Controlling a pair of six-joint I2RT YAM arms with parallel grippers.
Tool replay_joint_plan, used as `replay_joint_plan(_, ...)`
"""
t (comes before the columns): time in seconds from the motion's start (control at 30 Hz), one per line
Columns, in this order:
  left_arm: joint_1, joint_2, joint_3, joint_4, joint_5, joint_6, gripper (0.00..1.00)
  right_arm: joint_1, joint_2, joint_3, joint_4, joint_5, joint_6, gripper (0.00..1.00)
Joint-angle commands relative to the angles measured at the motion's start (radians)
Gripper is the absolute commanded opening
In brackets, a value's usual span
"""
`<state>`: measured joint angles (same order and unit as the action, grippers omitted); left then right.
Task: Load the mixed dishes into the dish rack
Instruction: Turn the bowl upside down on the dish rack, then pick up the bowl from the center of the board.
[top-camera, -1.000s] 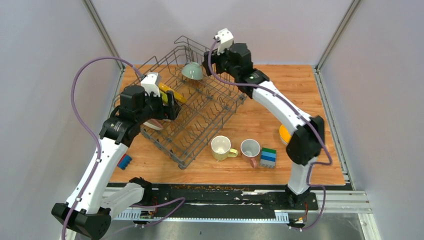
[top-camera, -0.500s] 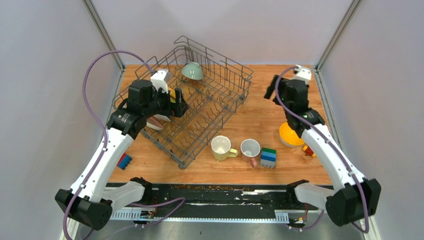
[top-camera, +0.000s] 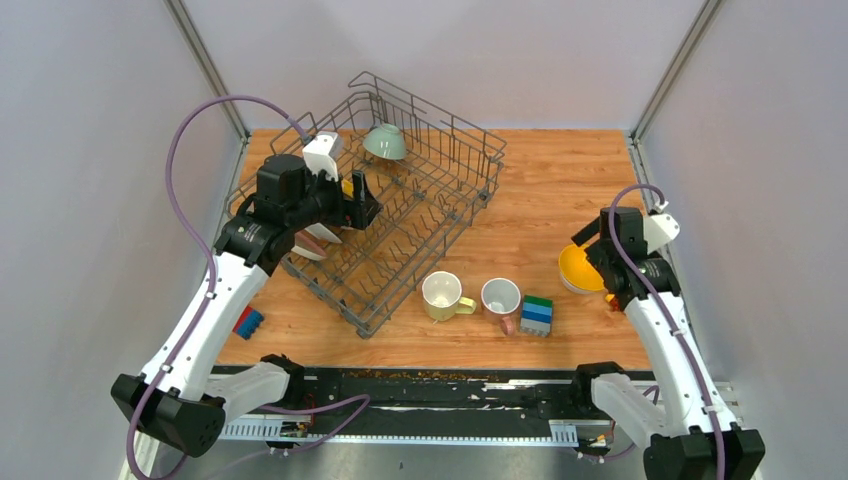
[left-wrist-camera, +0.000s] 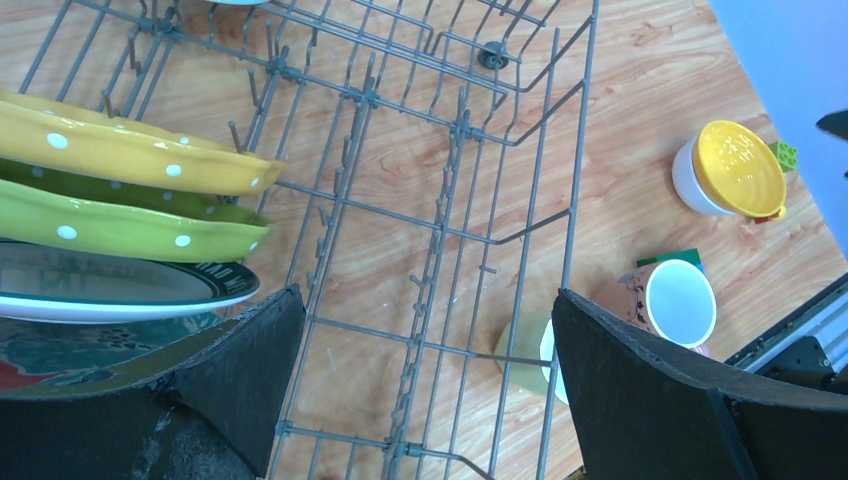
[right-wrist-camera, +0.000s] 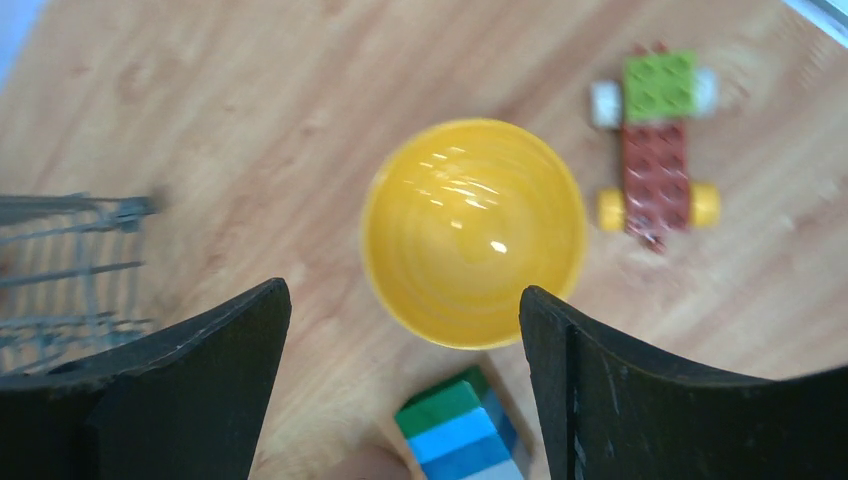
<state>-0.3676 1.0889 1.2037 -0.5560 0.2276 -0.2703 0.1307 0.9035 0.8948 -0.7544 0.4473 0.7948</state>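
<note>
Wooden worktop (top-camera: 540, 180) now has the right gripper (top-camera: 590, 245), spread and empty, swung from the far-left dish rack (top-camera: 400, 250) to hover over the yellow-orange bowl (top-camera: 578, 270) by its right edge, probably the next load; the left gripper (left-wrist-camera: 425, 310) hangs spread over the racked plates (left-wrist-camera: 130, 200).

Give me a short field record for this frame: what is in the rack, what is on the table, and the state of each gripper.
dish rack: holds pale green bowl, yellow dotted plate, green dotted plate, patterned-rim plate
on table: pale yellow mug, pink-handled mug, yellow-orange bowl, stacked toy blocks
left gripper: open, empty, over the rack beside the plates
right gripper: open, empty, above the yellow-orange bowl
not yet loaded: both mugs, yellow-orange bowl
</note>
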Motion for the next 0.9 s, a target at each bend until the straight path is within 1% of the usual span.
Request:
replay_joint_plan(0.0, -0.007, -0.018, 0.015, 0.048, 0.008, 0.020, 1.00, -0.089, -0.011, -0.042, -0.164, -0.007, 0.137, 0.85)
replay_joint_plan(0.07, -0.007, -0.015, 0.015, 0.052, 0.012, 0.020, 1.00, -0.137, -0.024, -0.070, -0.176, -0.027, 0.156, 0.83)
replay_joint_plan(0.1, -0.007, -0.012, 0.015, 0.055, 0.014, 0.020, 1.00, -0.168, -0.031, -0.085, -0.175, -0.040, 0.163, 0.81)
replay_joint_plan(0.2, -0.007, -0.007, 0.015, 0.061, 0.022, 0.019, 1.00, -0.218, -0.039, -0.135, -0.110, -0.091, 0.128, 0.74)
replay_joint_plan(0.27, -0.007, -0.004, 0.012, 0.069, 0.024, 0.020, 1.00, -0.229, -0.029, -0.163, -0.063, -0.091, 0.104, 0.70)
replay_joint_plan(0.37, -0.007, 0.006, 0.016, 0.071, 0.033, 0.020, 1.00, -0.233, -0.002, -0.173, -0.047, -0.089, 0.097, 0.66)
replay_joint_plan(0.6, -0.007, 0.005, 0.008, 0.071, 0.026, 0.024, 1.00, -0.247, 0.053, -0.199, 0.011, -0.100, 0.092, 0.48)
replay_joint_plan(0.87, -0.007, 0.010, 0.007, 0.071, 0.019, 0.032, 1.00, -0.255, 0.082, -0.216, 0.032, -0.107, 0.092, 0.47)
